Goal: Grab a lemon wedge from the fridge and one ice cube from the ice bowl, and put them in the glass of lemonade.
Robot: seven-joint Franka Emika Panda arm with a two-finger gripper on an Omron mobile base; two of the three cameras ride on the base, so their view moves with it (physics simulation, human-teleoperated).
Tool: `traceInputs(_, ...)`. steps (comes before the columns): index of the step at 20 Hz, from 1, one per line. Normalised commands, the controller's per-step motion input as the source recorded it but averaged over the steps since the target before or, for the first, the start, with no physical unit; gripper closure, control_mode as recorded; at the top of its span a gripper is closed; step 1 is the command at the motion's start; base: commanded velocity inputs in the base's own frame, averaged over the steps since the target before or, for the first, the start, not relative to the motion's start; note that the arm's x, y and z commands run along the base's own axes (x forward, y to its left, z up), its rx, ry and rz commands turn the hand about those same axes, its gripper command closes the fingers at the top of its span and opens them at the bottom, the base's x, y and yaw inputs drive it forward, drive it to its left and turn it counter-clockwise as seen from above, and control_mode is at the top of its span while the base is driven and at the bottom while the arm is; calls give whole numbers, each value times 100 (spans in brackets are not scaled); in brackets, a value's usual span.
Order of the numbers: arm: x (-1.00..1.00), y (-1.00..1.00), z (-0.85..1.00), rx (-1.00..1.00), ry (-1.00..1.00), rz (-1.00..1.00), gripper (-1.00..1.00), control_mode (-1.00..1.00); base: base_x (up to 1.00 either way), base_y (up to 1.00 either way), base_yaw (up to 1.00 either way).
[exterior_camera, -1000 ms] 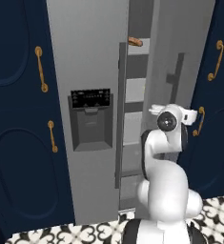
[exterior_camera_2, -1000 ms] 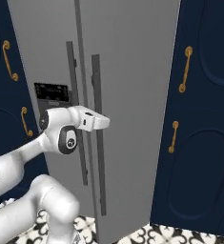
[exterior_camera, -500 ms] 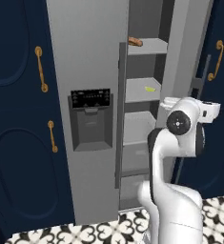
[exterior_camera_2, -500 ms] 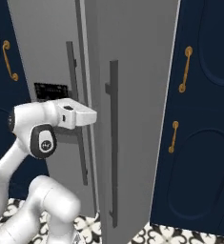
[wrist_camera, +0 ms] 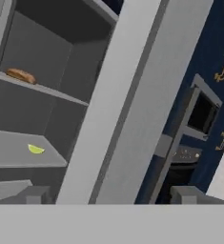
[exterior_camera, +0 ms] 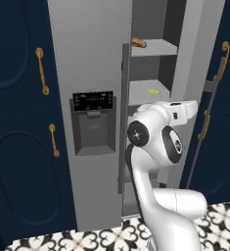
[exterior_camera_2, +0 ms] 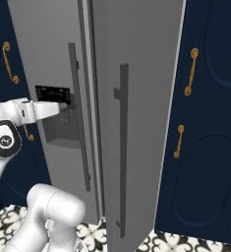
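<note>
Light-grey fridge (exterior_camera: 94, 59), yellow-green lemon wedge (exterior_camera: 154, 91), perhaps brown roll (exterior_camera: 139, 42)

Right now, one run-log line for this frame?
fridge: right door open | lemon wedge: on middle shelf, untouched | bread roll: shelf above | end effector: open, empty, facing door edge

Brown roll (exterior_camera: 139, 43) — top shelf; navy cabinets (exterior_camera: 18, 122) — brass handles (exterior_camera: 42, 71)

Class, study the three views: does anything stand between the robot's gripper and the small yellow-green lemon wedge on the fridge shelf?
Partly. The open gripper faces the edge of the opened light-grey fridge door, while the yellow-green lemon wedge lies off to one side on a grey inner shelf. Nothing visible lies in front of the wedge on its shelf.
</note>
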Motion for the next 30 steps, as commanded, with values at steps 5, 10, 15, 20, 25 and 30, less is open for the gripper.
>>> traceInputs(5, 62, 0, 0, 4, 1, 0, -100, -100, 0, 0, 0)
traceInputs(10, 89, -40, 0, 5, 16, 0, -100, -100, 0, 0, 0)
traceInputs(15, 69, -50, -1, 2, 10, 0, -100, -100, 0, 0, 0)
traceInputs(20, 14, -86, -5, 4, 11, -1, -100, -100, 0, 0, 0)
traceInputs(25, -2, -100, -6, 7, 14, -6, -100, -100, 0, 0, 0)
traceInputs(30, -12, -100, -17, 7, 13, -10, -100, -100, 0, 0, 0)
